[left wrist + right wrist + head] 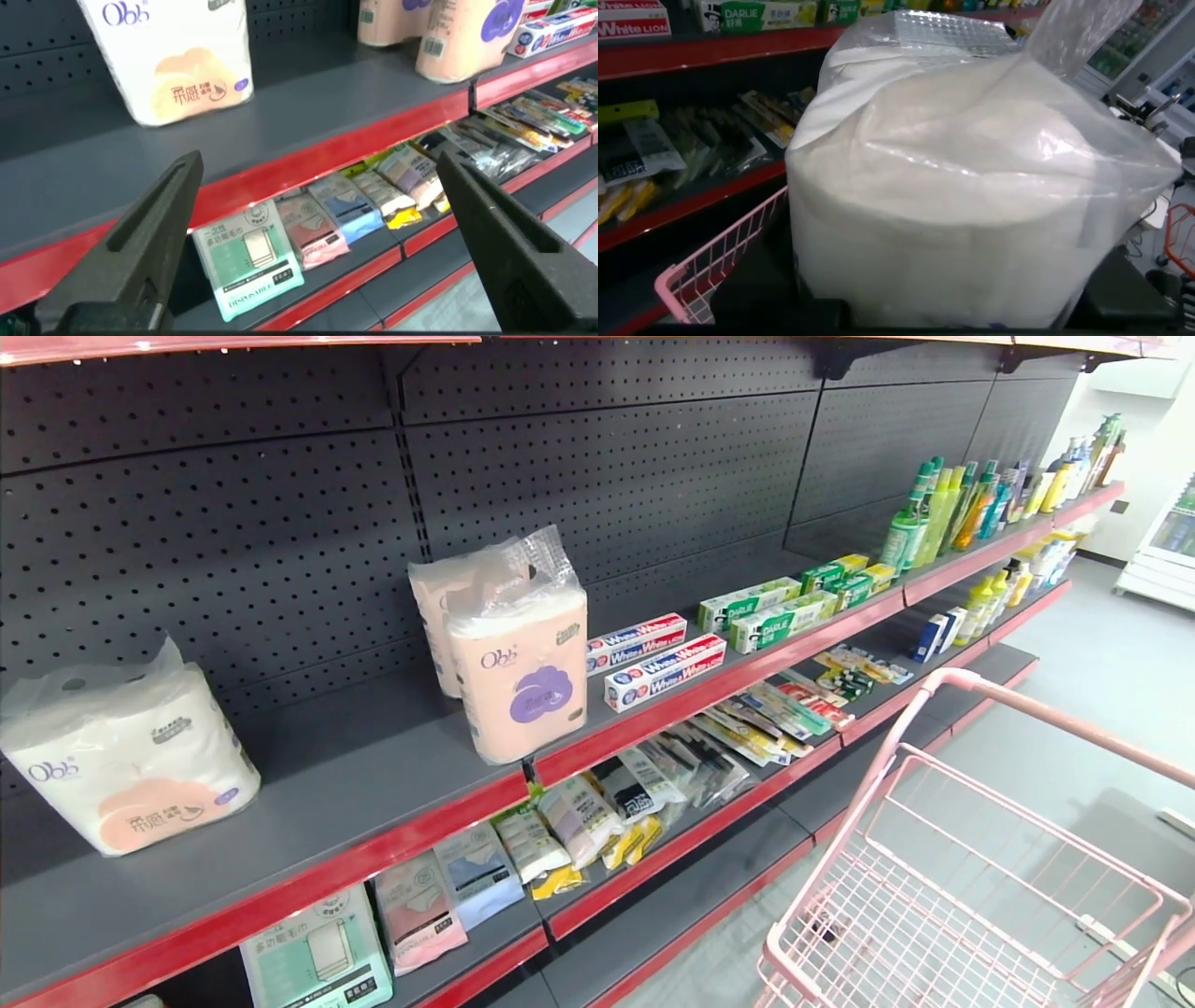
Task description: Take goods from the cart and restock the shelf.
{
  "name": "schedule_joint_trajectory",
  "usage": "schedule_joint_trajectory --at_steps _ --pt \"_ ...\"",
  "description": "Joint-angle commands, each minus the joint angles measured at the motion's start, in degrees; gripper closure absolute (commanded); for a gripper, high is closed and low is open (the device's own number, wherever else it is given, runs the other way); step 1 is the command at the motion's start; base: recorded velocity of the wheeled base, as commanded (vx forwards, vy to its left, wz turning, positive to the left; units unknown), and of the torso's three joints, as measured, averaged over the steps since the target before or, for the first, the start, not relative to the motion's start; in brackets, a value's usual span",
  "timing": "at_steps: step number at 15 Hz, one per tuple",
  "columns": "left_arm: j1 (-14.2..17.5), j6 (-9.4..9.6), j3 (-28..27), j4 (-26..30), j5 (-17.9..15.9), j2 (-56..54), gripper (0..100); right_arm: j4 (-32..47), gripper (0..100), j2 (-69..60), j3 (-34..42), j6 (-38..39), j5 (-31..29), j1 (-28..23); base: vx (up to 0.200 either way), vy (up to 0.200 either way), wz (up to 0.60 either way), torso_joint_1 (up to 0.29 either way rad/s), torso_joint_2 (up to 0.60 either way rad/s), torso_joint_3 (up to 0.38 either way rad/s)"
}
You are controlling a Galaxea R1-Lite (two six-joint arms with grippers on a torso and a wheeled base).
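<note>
The right pincer (952,303) is pinching a pack (971,196) of white paper rolls in clear wrap. As far as I can make out, its dark fingers are pressing in on the pack's lower sides. The pack is hanging close in front of that wrist, above the rim of the pink cart (710,266), with the red-edged shelves just beyond it.

The left pincer (320,166) is hovering with its fingers spread wide and nothing between them. It is facing the front edge of the shelf (355,775).

On that shelf a white pack (126,756) is sitting toward the left end. Two peach packs (523,663) are standing upright further right, just beside the toothpaste boxes (663,667). A stretch of bare grey board is showing between the white pack and the peach ones.

To my eye the robot is working through the carry. The goods are out of the cart and in its grip, but not yet on the shelf.

The next move is asking for a lift over the red front lip and into that bare stretch. The pack's base should be coming down flat on the board before the fingers let go. The wrap looks soft and slippery, so I would expect the pack to sag or tip if it lands on an edge. The loose plastic at its top may also be brushing the neighbouring packs on the way in.
</note>
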State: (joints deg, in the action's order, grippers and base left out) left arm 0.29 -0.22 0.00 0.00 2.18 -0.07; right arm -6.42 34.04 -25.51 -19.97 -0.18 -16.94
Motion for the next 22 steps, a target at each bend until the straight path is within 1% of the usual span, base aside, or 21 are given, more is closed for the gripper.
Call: schedule_joint_trajectory --at_steps 1,17,22 --pt "0.1 -0.04 0.0 0.0 0.0 0.1 0 0.0 100 0.5 -0.1 -0.2 0.0 0.1 0.000 0.000 0.00 0.159 -0.32 -0.173" --pt "0.1 0.04 0.0 0.0 0.0 0.1 0 -0.1 100 3.1 0.4 -1.3 0.3 0.1 0.000 0.000 0.00 0.091 -0.19 -0.096" --pt "0.0 0.04 0.0 0.0 0.0 0.1 0 -0.1 100 3.1 0.6 -2.4 0.1 -0.1 0.000 0.000 0.00 0.003 -0.01 -0.001"
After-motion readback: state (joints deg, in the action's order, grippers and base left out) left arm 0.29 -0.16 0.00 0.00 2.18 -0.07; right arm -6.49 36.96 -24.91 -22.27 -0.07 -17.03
